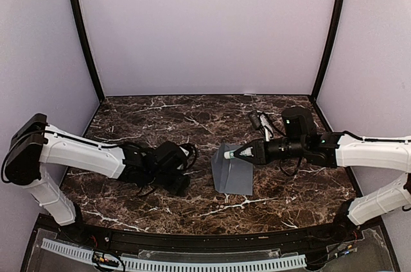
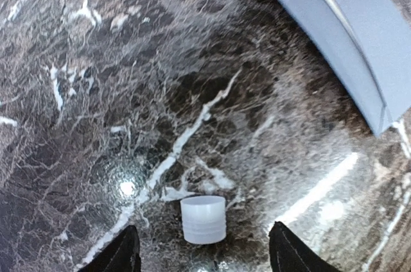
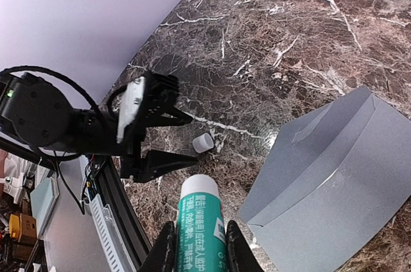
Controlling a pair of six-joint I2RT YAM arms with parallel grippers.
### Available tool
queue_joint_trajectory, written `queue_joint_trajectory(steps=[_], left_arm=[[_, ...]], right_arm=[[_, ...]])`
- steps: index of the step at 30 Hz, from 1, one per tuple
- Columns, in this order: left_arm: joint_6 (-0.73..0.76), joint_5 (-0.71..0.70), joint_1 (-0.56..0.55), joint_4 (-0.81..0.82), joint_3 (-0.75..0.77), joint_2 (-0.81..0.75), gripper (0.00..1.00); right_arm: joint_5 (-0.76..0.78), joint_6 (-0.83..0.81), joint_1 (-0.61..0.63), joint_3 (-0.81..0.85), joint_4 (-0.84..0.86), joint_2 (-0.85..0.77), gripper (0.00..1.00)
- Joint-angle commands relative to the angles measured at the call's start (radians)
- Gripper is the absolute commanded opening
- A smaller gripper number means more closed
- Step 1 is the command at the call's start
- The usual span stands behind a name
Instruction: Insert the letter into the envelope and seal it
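The grey envelope lies mid-table with its flap up; it also shows in the wrist views, envelope and envelope. The letter is hidden. My right gripper is shut on a green glue stick whose white tip is bare, over the envelope's upper part, right gripper. A small white cap stands on the marble between the fingers of my open left gripper, untouched. From the right wrist, the cap sits at the left gripper's fingertips.
A small dark camera is mounted on the right arm. Pale enclosure walls stand at the back and sides. A black rail and white cable tray run along the near edge.
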Motion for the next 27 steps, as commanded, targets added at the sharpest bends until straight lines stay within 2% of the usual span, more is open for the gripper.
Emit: queue_joint_trajectory(steps=[1, 3, 6, 8, 12, 14, 17, 21, 27], left_arm=[[0.146, 0.059, -0.003, 0.066, -0.036, -0.146, 0.69], [0.19, 0.075, -0.003, 0.095, -0.052, -0.196, 0.72], [0.248, 0.092, -0.003, 0.167, -0.081, -0.261, 0.82], [0.298, 0.098, -0.003, 0.222, -0.095, -0.289, 0.88], [0.406, 0.137, -0.003, 0.306, -0.1, -0.318, 0.92], [0.484, 0.188, -0.005, 0.383, -0.123, -0.334, 0.98], [0.617, 0.297, -0.006, 0.546, -0.191, -0.363, 0.98], [0.733, 0.419, -0.006, 0.6, -0.191, -0.352, 0.92], [0.836, 0.469, -0.007, 0.598, -0.136, -0.301, 0.89]], right_arm=[[0.022, -0.013, -0.005, 0.009, 0.007, -0.012, 0.0], [0.028, -0.014, -0.005, 0.009, 0.004, -0.014, 0.0], [0.03, -0.016, -0.006, 0.012, 0.005, -0.008, 0.0], [0.027, -0.016, -0.005, 0.015, 0.005, -0.002, 0.0], [0.02, -0.014, -0.005, 0.02, 0.001, 0.001, 0.0], [0.019, -0.012, -0.005, 0.021, -0.001, -0.001, 0.0], [0.003, -0.006, -0.005, 0.023, 0.004, -0.004, 0.0], [-0.033, 0.001, -0.003, 0.026, 0.014, 0.004, 0.0], [-0.047, 0.007, 0.006, 0.03, 0.019, 0.016, 0.0]])
